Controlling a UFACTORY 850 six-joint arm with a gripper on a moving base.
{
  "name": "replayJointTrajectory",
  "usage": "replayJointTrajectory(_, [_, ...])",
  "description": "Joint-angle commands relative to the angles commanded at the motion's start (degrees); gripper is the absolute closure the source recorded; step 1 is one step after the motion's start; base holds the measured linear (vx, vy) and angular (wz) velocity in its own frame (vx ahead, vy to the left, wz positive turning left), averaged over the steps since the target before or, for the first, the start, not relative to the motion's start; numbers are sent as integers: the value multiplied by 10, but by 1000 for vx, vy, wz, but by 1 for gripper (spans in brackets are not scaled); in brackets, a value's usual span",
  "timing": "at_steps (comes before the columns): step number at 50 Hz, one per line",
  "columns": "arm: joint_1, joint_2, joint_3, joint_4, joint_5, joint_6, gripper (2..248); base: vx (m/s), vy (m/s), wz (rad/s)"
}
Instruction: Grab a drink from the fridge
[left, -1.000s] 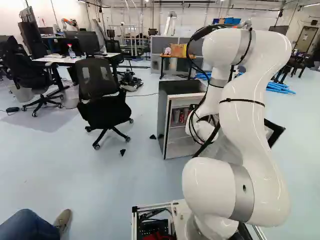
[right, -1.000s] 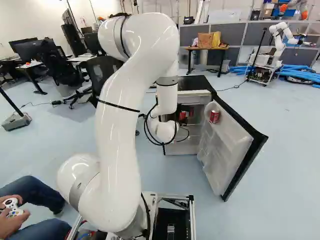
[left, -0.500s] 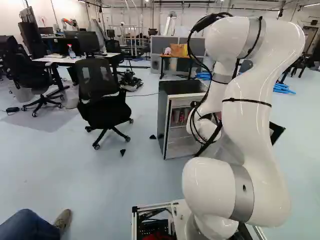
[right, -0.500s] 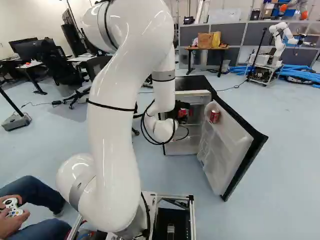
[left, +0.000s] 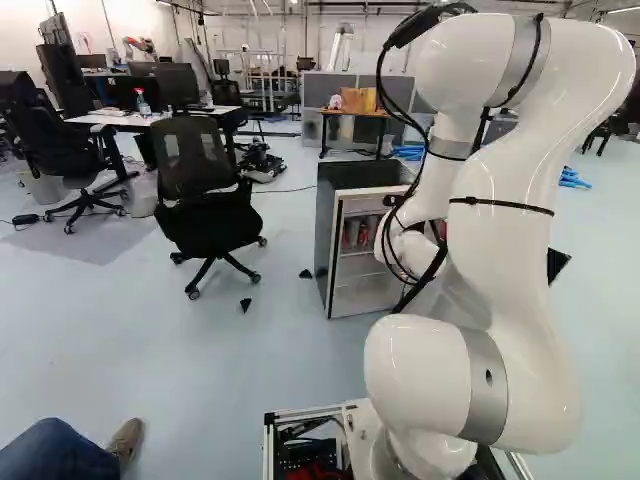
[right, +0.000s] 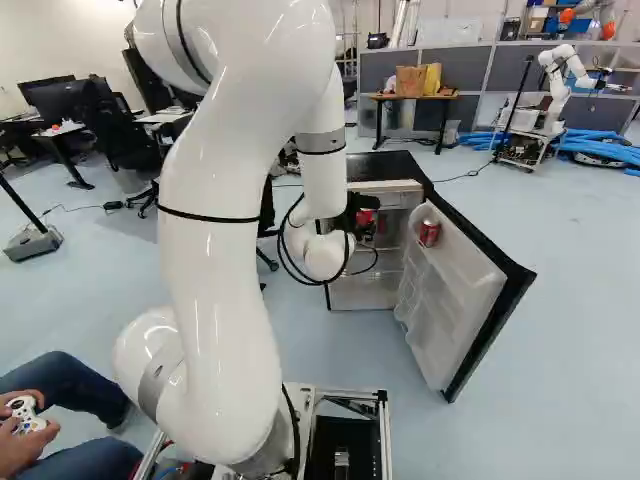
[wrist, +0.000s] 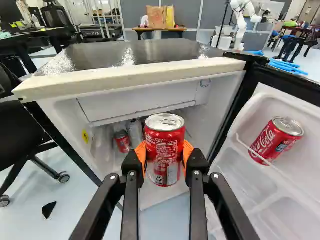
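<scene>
In the right base view my gripper (right: 362, 208) is at the open front of the small fridge (right: 390, 165), partly hidden by the wrist. The wrist view shows the gripper (wrist: 164, 152) shut on an upright red can (wrist: 163, 131), an orange pad against each side. That can stands out in front of the fridge's opening (wrist: 135, 75). Behind it, inside, are another red can (wrist: 122, 142) and a silver one (wrist: 134, 132). One more red can (wrist: 278, 140) sits tilted in the door shelf.
The fridge door (right: 470, 290) hangs wide open, right of the gripper in the right base view. An office chair (left: 205, 200) stands left of the fridge. A person holding a controller (right: 24, 412) sits beside the base. Another robot (right: 562, 80) is far back.
My arm's upper part has leaned back. The gripper has risen slightly, bringing the held can with it. Base, fridge and door have stayed put.
</scene>
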Motion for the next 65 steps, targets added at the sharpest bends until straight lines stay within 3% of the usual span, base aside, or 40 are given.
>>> replayJointTrajectory(65, [4, 99, 14, 0, -2, 0, 157, 0, 0, 0])
